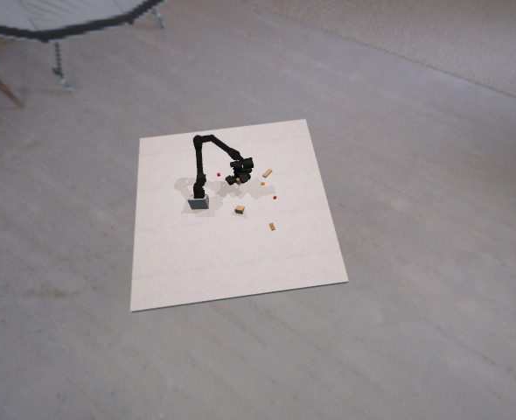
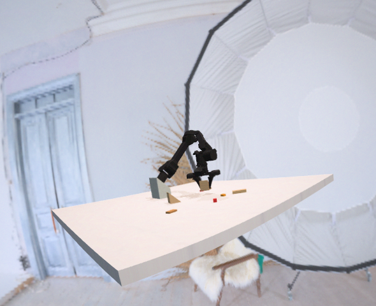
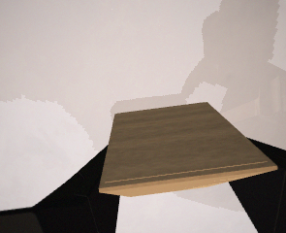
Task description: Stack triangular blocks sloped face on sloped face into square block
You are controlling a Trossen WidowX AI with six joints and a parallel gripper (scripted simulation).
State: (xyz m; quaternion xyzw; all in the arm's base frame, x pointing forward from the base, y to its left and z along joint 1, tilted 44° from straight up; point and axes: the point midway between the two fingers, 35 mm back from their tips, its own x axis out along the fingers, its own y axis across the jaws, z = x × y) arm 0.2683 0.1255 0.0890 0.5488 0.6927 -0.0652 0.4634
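Note:
My gripper [image 1: 238, 180] [image 2: 204, 186] [image 3: 165, 142] is shut on one wooden triangular block [image 2: 204, 185] [image 3: 183, 148] and holds it above the table. In the wrist view a broad brown face of the held block faces the camera, with a lighter edge strip nearest the palm; its underside is hidden. The other triangular block [image 1: 239, 209] [image 2: 171, 198] rests on the table, apart from the gripper, with its sloped face up and its triangular end showing in the exterior view.
The white table [image 1: 231, 266] [image 2: 142, 237] also bears a long wooden piece [image 1: 267, 172] [image 2: 239, 191], a small orange piece [image 1: 262, 183] [image 2: 223, 194], an orange-brown piece [image 1: 272, 227] [image 2: 171, 211], a red cube [image 1: 275, 197] [image 2: 215, 200] and another red cube [image 1: 219, 174]. The arm's grey base [image 1: 198, 202] [image 2: 158, 189] stands near the resting block.

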